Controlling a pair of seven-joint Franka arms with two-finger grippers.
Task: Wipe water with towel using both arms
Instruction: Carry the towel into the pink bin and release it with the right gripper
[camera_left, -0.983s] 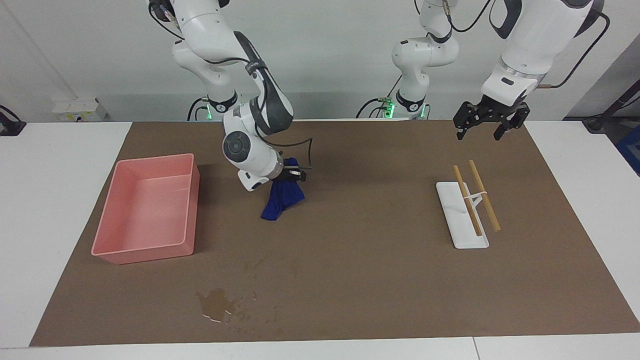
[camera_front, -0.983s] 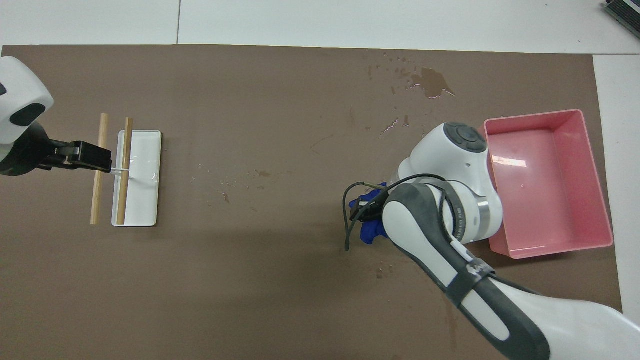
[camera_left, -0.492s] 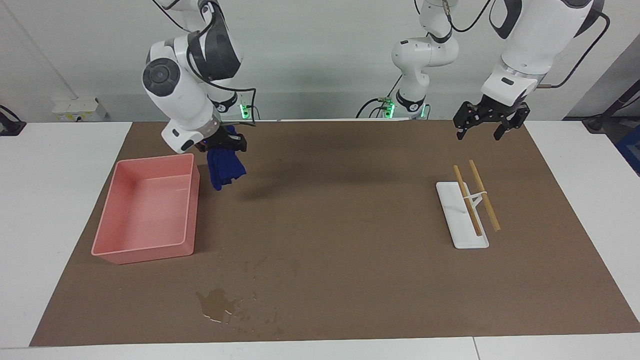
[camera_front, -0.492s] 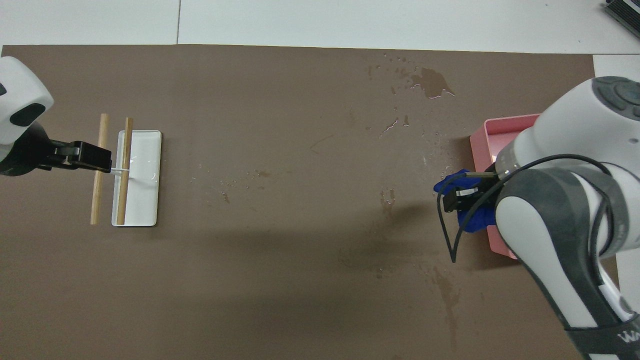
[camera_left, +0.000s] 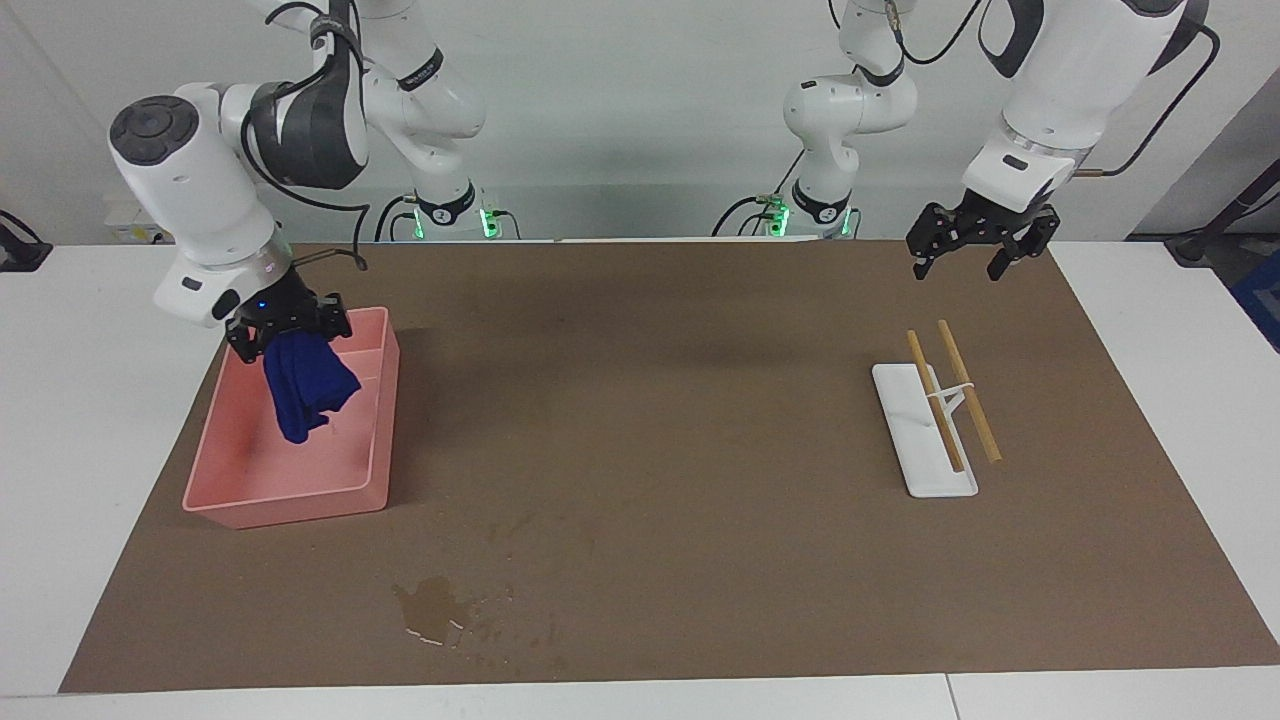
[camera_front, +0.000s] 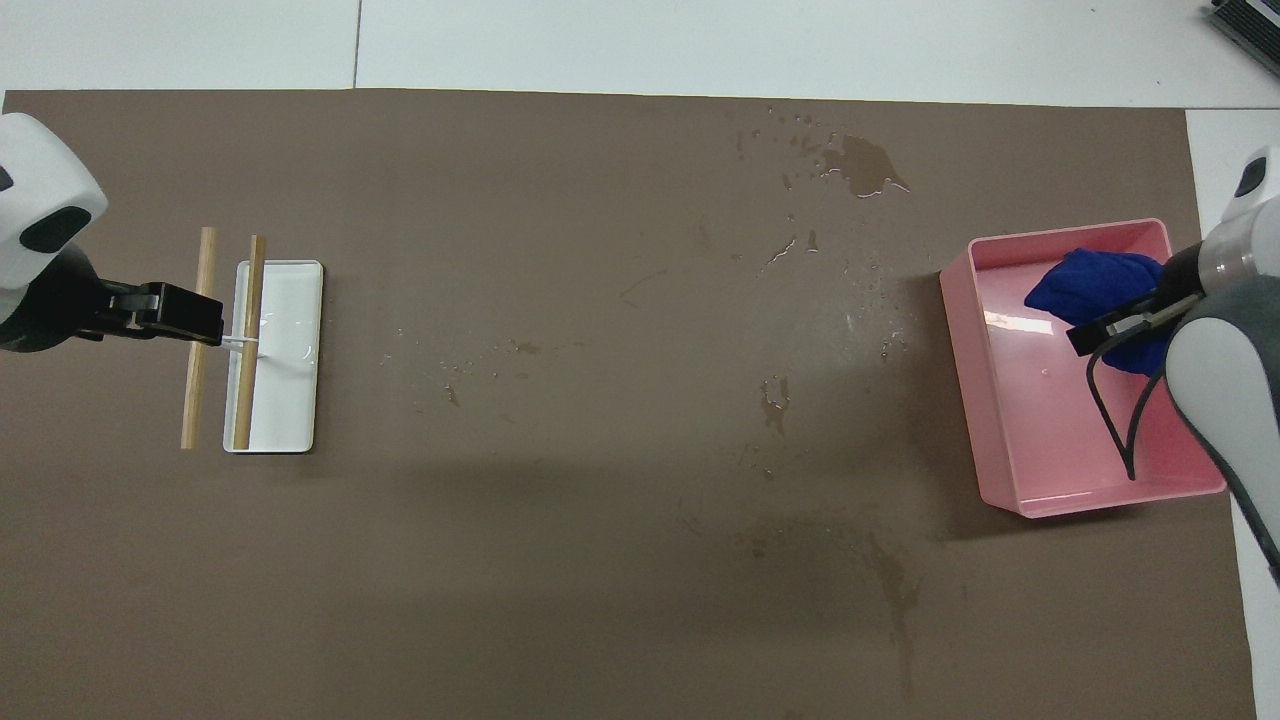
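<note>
Now right gripper (camera_left: 287, 330) over pink tray (camera_left: 215, 500), pinching towel (camera_left: 305, 385).
Towel hangs long-axis vertical; left gripper (camera_left: 968, 255) spread, waiting above mat.

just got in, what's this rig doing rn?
The right arm's tool is shut on the blue towel, which hangs over the pink tray. The left arm's tool waits in the air, open, near its own end of the table. A damp streak and a puddle remain on the brown mat.
</note>
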